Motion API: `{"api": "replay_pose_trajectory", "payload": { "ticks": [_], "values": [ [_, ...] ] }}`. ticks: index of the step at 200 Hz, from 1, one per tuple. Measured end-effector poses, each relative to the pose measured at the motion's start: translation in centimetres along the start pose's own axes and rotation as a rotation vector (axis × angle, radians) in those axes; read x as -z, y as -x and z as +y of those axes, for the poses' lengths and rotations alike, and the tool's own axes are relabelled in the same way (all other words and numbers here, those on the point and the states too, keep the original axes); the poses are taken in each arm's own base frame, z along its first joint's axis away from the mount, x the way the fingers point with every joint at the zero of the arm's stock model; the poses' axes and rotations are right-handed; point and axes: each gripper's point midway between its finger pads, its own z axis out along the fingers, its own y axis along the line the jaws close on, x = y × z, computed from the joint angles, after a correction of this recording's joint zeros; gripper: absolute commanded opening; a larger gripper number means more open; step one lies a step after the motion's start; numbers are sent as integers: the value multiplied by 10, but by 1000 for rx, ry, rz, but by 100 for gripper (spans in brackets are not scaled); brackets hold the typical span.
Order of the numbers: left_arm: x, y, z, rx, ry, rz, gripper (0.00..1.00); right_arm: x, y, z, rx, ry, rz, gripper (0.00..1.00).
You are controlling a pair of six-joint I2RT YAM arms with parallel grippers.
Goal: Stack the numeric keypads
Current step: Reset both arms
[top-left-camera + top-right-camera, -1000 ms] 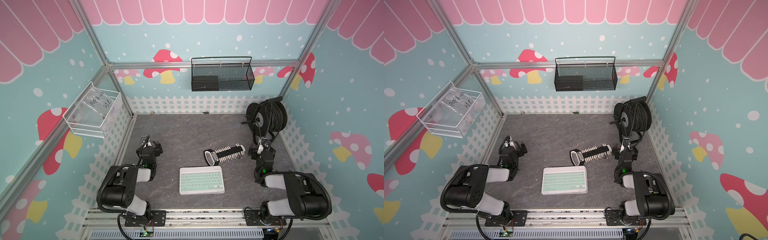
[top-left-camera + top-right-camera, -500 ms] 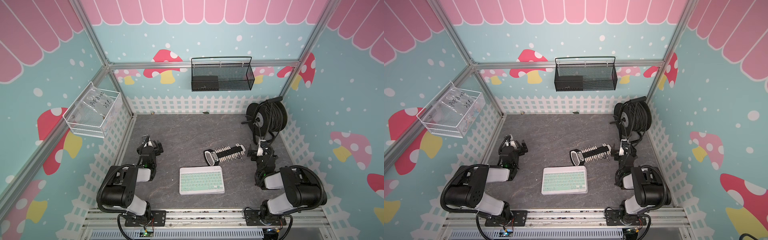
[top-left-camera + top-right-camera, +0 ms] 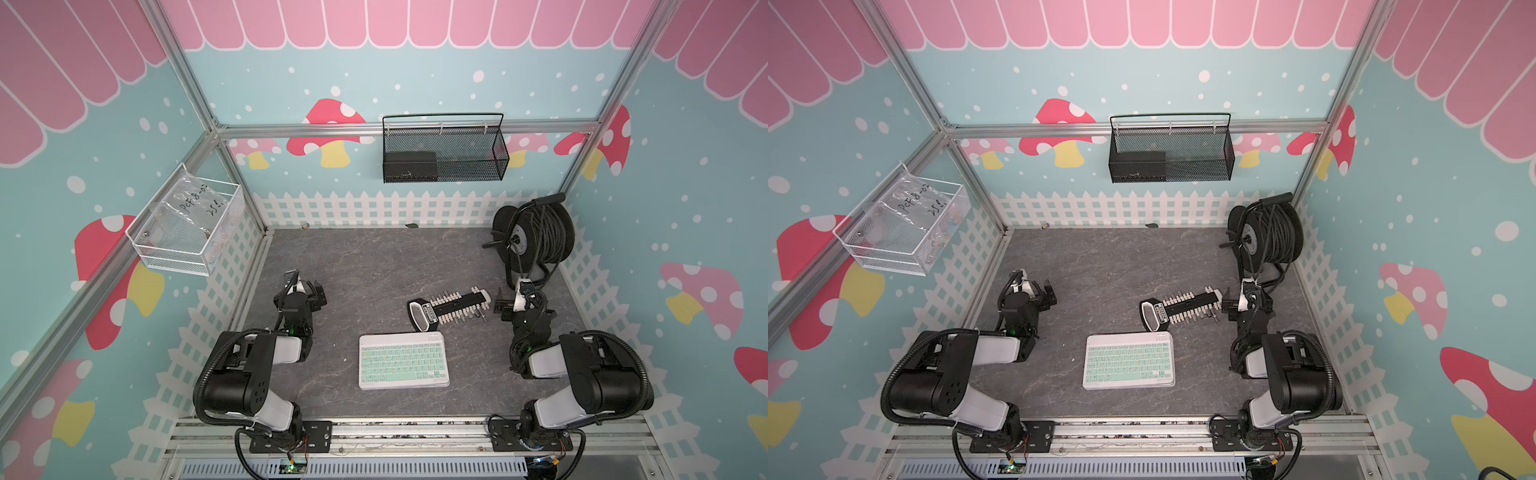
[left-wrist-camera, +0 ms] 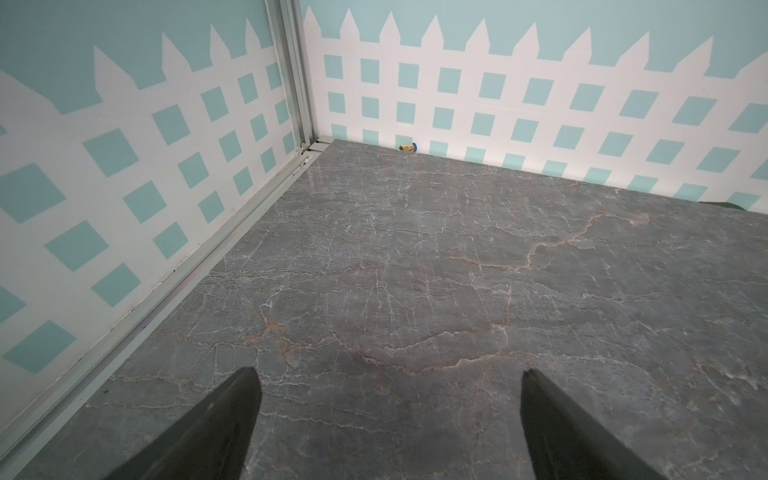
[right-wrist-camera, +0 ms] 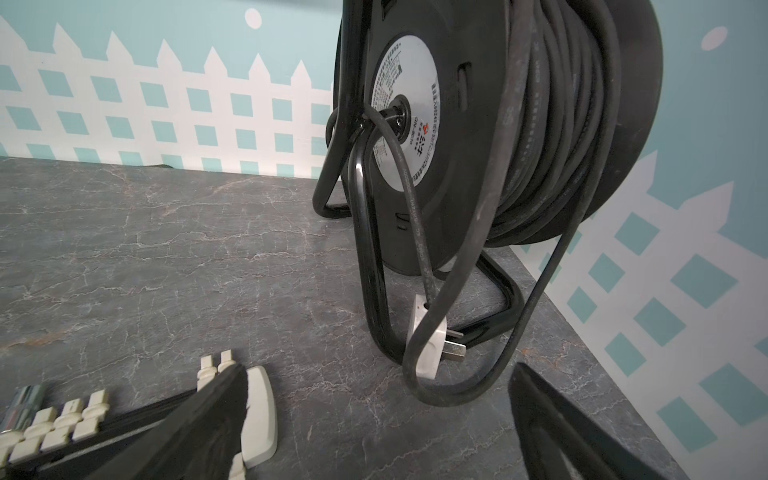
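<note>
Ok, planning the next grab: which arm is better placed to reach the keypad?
Right, probably: the right fingers, open, sit nearer the keypad, though beside the holder. The left fingers, open too, are farther off.

The desk is bare from nine to twelve o'clock, a cable reel blocks two o'clock, and a peg holder sits just beside the right claw.

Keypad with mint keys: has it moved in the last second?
No. The mint-keyed keypad stays in the same spot, its far edge still right by the handle end of the black peg holder.
</note>
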Motion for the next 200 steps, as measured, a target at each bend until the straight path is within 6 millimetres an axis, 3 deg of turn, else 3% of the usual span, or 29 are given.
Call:
{"api": "replay_pose_trajectory", "payload": {
  "ticks": [200],
  "values": [
    [1, 4, -5, -10, -1, -20, 100, -1, 3, 4, 10, 21, -13, 100]
  ]
}}
